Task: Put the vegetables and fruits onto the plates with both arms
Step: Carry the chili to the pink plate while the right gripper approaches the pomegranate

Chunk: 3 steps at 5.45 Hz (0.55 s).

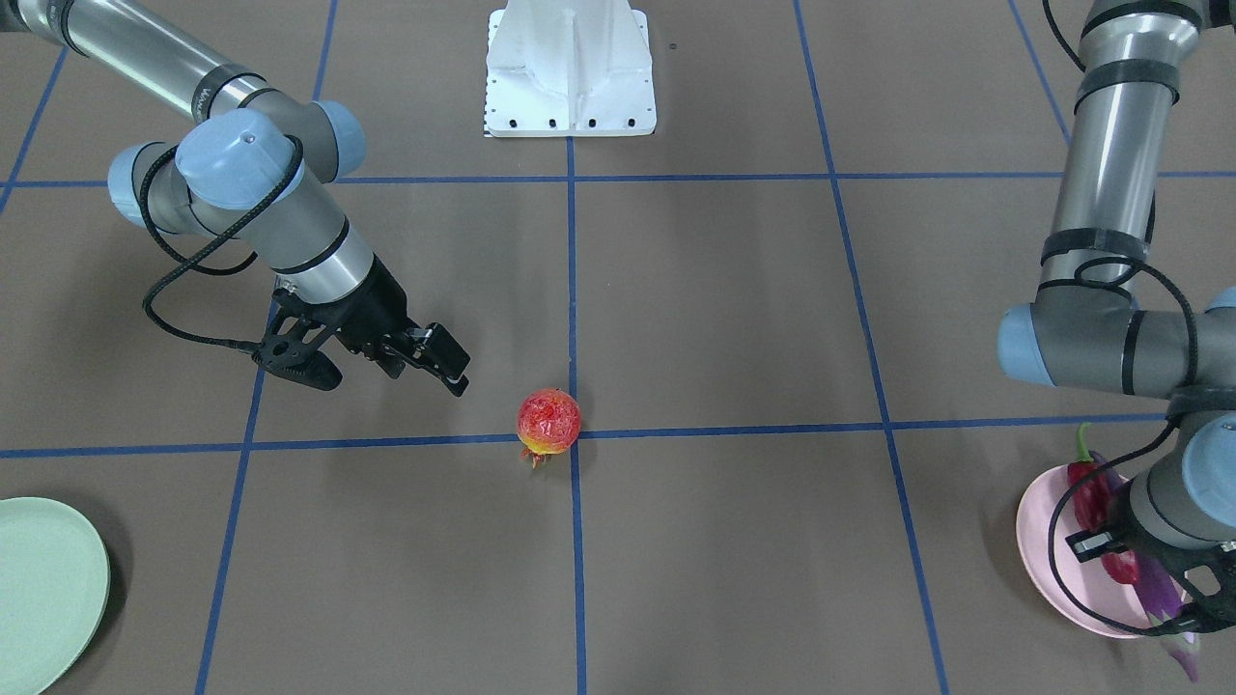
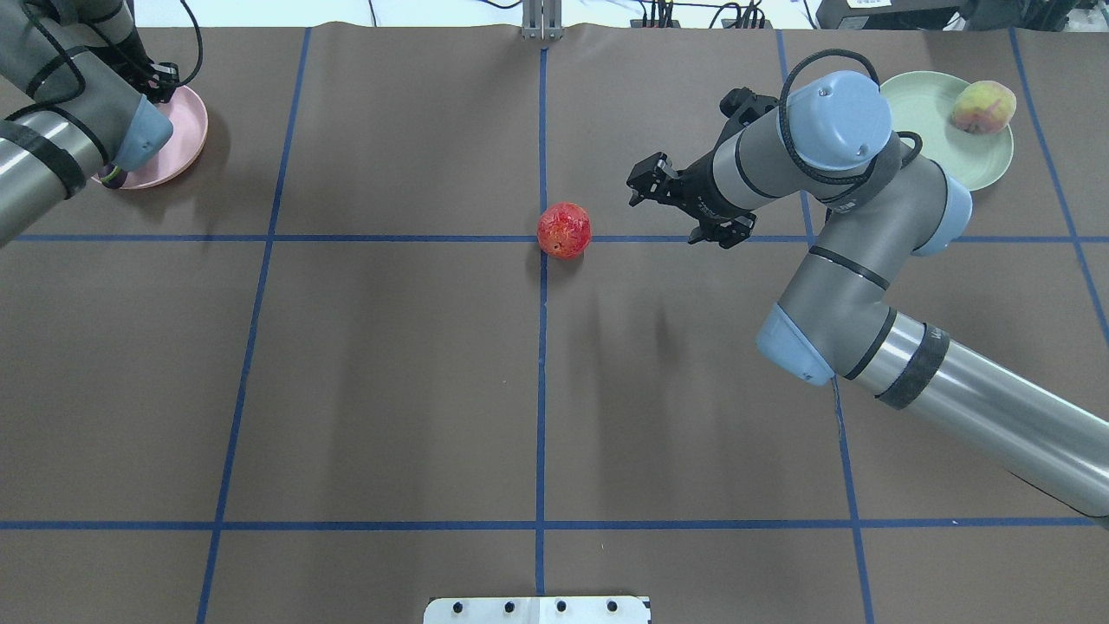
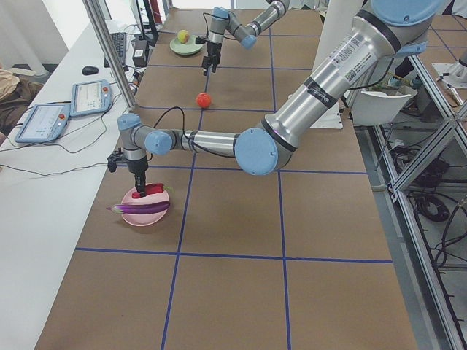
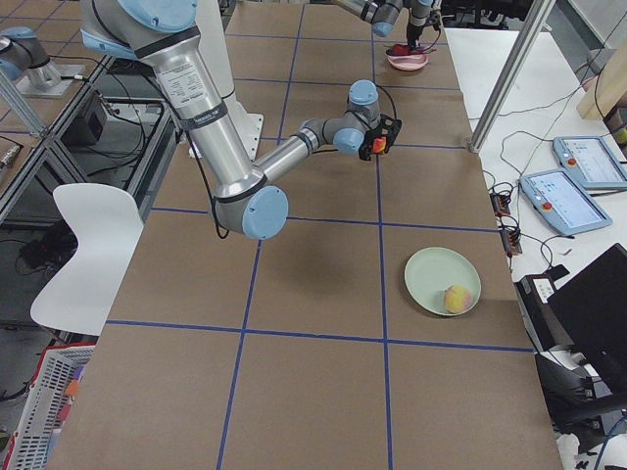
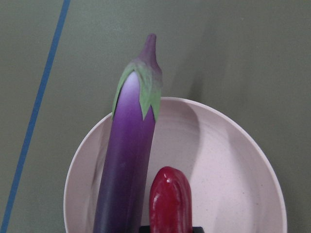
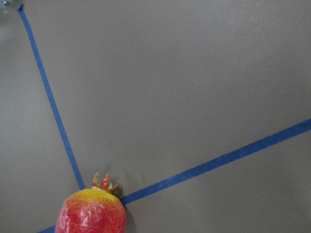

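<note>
The pomegranate [image 1: 548,421] rests on the bench [image 2: 390,390] at a tape crossing, well apart from both plates. The right pincer [image 2: 680,211] hovers near it, jaws spread wide, holding nothing. Expect a rigid, smooth, round body that rolls readily. Take hold across the widest girth, clear of the crown tip. The peach [image 2: 983,106] lies on the green plate [image 2: 927,104]. The eggplant [image 5: 127,160] lies on the pink plate [image 5: 233,194]; the chili is held just above it. The left pincer [image 3: 139,188] stands at the chili; it grips it.
</note>
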Motion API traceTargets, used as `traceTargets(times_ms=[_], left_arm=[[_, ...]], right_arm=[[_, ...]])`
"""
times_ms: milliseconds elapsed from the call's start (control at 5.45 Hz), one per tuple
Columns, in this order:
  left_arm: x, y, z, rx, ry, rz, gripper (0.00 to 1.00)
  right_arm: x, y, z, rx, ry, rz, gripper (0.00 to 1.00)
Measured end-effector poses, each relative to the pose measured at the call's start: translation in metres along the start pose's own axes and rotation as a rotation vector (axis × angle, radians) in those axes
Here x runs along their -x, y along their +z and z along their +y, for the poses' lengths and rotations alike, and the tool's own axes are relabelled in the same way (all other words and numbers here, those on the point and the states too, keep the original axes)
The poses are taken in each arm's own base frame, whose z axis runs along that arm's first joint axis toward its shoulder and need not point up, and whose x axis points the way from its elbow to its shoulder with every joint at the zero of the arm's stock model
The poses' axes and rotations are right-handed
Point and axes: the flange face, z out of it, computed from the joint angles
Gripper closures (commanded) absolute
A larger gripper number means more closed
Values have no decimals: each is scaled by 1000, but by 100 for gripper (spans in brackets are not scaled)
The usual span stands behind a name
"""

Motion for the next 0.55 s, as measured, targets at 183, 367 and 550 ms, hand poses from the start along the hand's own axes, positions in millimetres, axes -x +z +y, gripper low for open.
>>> traceTargets(times_ms=[183,367,550], left_arm=[[6,-7,-7,-17,0,8,0],[11,-14,-12,-32,-1,18,0],[12,-22,-16,-43,-2,28,0]], right_arm=[[4,3,3,-11,-2,-1,0],[8,8,6,-30,-4,0,0],[9,12,8,-41,-6,3,0]])
